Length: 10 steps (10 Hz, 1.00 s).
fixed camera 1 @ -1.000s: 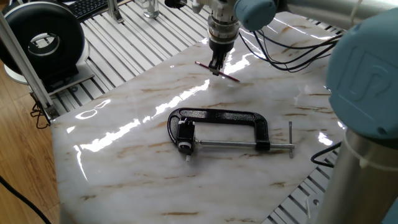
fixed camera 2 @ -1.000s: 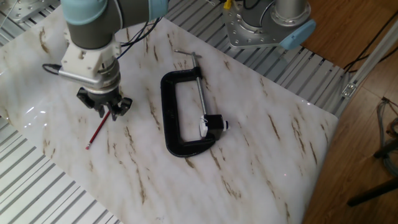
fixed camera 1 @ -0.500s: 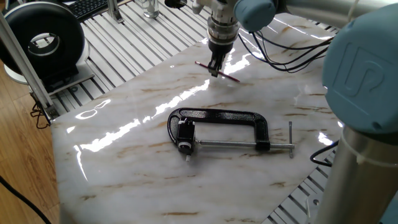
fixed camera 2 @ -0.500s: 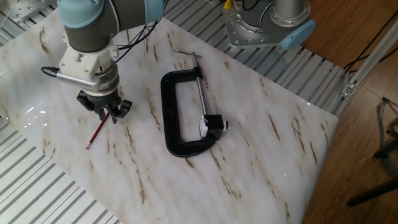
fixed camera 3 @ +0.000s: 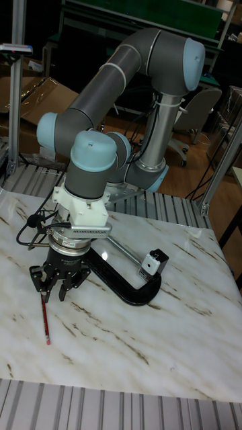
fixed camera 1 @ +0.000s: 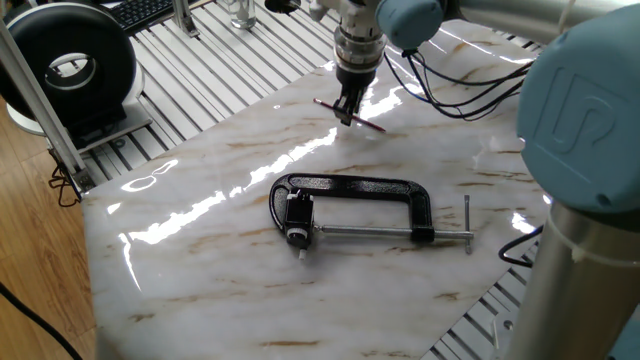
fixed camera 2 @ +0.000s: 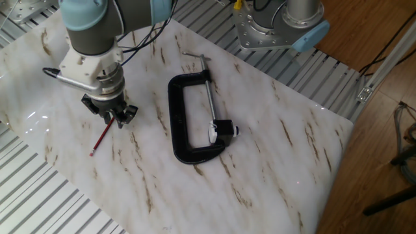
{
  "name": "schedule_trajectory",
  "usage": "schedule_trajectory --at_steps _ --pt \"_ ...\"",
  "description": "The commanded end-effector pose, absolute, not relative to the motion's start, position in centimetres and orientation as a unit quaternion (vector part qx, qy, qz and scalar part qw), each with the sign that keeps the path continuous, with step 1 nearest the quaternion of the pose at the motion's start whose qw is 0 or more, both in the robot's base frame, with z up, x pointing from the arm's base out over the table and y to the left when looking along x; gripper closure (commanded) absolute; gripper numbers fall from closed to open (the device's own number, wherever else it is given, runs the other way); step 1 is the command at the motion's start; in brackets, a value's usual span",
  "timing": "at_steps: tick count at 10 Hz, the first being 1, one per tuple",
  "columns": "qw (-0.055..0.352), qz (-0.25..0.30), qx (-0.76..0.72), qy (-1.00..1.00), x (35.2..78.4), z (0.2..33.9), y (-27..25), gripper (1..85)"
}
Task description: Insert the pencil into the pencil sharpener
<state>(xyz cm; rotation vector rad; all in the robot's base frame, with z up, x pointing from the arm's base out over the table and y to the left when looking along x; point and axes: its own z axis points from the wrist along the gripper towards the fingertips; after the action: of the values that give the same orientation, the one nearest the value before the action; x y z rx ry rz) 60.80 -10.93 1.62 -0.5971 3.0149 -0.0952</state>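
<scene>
The dark-red pencil (fixed camera 1: 372, 126) (fixed camera 2: 101, 139) (fixed camera 3: 45, 319) lies flat on the marble slab (fixed camera 1: 200, 260). My gripper (fixed camera 1: 346, 113) (fixed camera 2: 114, 119) (fixed camera 3: 58, 291) points straight down over the pencil's middle, a finger on either side, and looks open with a small gap. The pencil sharpener (fixed camera 1: 295, 212) (fixed camera 2: 223, 129) (fixed camera 3: 154, 261), a small black block with a pale round end, is held in the mouth of a large black C-clamp (fixed camera 1: 360, 187) (fixed camera 2: 175, 123) mid-slab, well away from the gripper.
The clamp's steel screw rod (fixed camera 1: 390, 235) ends in a small T-handle near the slab's edge. A black round device (fixed camera 1: 70, 60) sits on the slatted metal table off the slab. Cables (fixed camera 1: 460, 90) trail from my wrist. A second arm's base (fixed camera 2: 279, 26) stands beyond the slab.
Almost nothing: my gripper has shifted only slightly over the pencil's middle, and the pencil, clamp and sharpener have stayed put.
</scene>
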Motion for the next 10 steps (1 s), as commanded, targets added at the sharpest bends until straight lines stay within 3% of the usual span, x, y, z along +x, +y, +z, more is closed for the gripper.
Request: schedule_trajectory --at_steps 1,10 --pt "0.031 -0.010 -0.208 0.978 61.0 1.6 -12.0 47.0" --pt "0.032 -0.007 -0.220 0.975 62.2 0.4 -12.2 55.3"
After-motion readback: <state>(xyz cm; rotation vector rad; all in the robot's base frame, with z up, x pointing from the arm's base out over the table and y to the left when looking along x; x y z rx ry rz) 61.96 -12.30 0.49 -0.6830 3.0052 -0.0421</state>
